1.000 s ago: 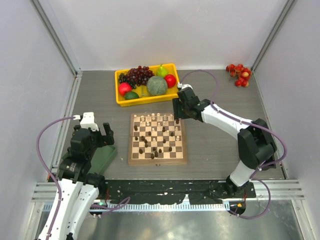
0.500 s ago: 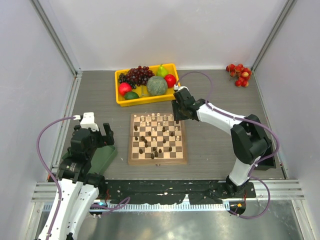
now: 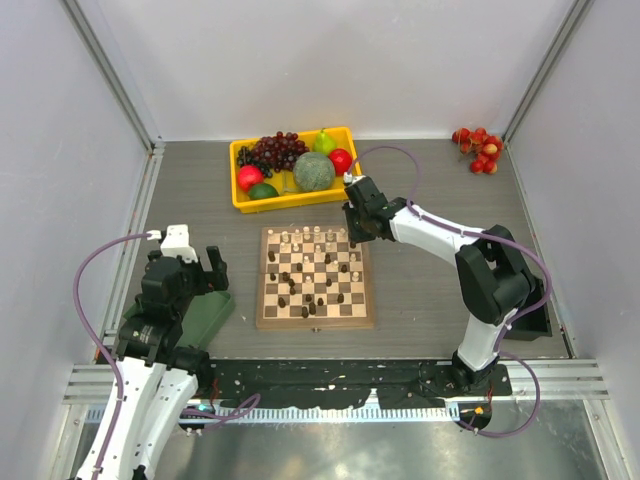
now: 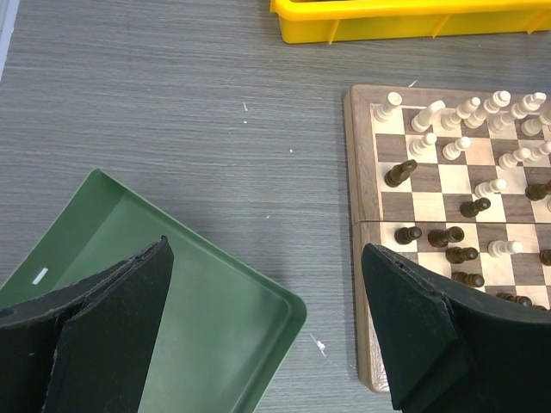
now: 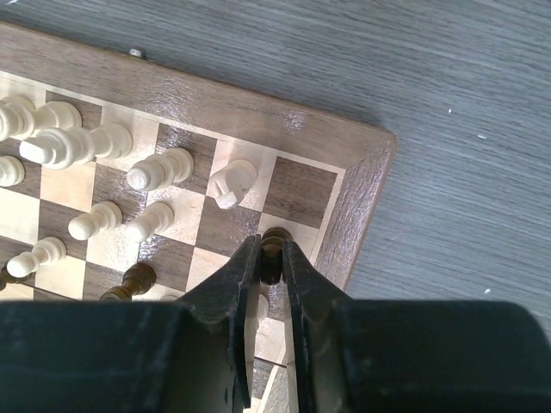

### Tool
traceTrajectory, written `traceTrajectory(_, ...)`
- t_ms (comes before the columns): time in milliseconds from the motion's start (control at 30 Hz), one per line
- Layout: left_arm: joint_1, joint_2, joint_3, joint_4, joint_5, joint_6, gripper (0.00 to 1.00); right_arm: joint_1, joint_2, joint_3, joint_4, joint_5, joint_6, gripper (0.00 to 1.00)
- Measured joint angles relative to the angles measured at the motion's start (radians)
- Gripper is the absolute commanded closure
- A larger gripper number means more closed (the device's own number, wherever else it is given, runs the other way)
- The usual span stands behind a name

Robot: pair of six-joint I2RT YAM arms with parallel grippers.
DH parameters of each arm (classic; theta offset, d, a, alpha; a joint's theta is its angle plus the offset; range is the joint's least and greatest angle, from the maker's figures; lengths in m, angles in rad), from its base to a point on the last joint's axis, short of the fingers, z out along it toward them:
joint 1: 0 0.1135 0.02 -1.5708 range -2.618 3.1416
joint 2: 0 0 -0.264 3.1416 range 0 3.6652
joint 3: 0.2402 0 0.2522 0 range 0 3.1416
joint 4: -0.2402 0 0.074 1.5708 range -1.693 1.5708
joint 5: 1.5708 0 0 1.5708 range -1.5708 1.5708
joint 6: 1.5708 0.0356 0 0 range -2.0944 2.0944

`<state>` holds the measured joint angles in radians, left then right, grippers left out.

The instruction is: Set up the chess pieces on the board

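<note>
The board lies mid-table with pale and dark chess pieces scattered over its squares. My right gripper is down at the board's far right corner. In the right wrist view it is shut on a dark brown piece that stands on a light square by the rim. Pale pieces stand just left of it. My left gripper hangs open and holds nothing, left of the board; in the left wrist view it is above a green tray's corner.
A green flat tray lies left of the board, under my left gripper. A yellow tray of fruit sits behind the board. A cluster of small red fruit lies at the far right.
The right gripper has shifted slightly left over the board's far right corner and closed on the dark piece. The left arm has not moved.
</note>
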<state>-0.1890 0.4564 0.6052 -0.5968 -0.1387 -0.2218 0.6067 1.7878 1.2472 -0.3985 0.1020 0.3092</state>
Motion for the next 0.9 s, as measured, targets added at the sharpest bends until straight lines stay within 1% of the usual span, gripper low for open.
traceTrajectory(133, 0.000, 0.000, 0.000, 0.000, 0.000, 0.000, 0.01, 0.000, 0.000, 0.000, 0.000, -0.005, -0.005, 0.89)
traceTrajectory(467, 0.000, 0.005, 0.000, 0.000, 0.000, 0.002, 0.01, 0.001, -0.025, 0.000, -0.011, 0.019, -0.009, 0.91)
traceTrajectory(533, 0.000, 0.005, 0.000, 0.000, -0.001, 0.002, 0.01, 0.001, -0.064, -0.004, -0.018, 0.033, -0.013, 0.91)
traceTrajectory(767, 0.000, 0.004, 0.000, 0.000, -0.011, 0.002, 0.01, 0.029, -0.319, -0.082, -0.004, 0.056, -0.011, 0.91)
traceTrajectory(900, 0.000, 0.005, 0.000, 0.000, -0.010, 0.002, 0.01, 0.108, -0.450, -0.185, 0.011, 0.072, 0.024, 0.91)
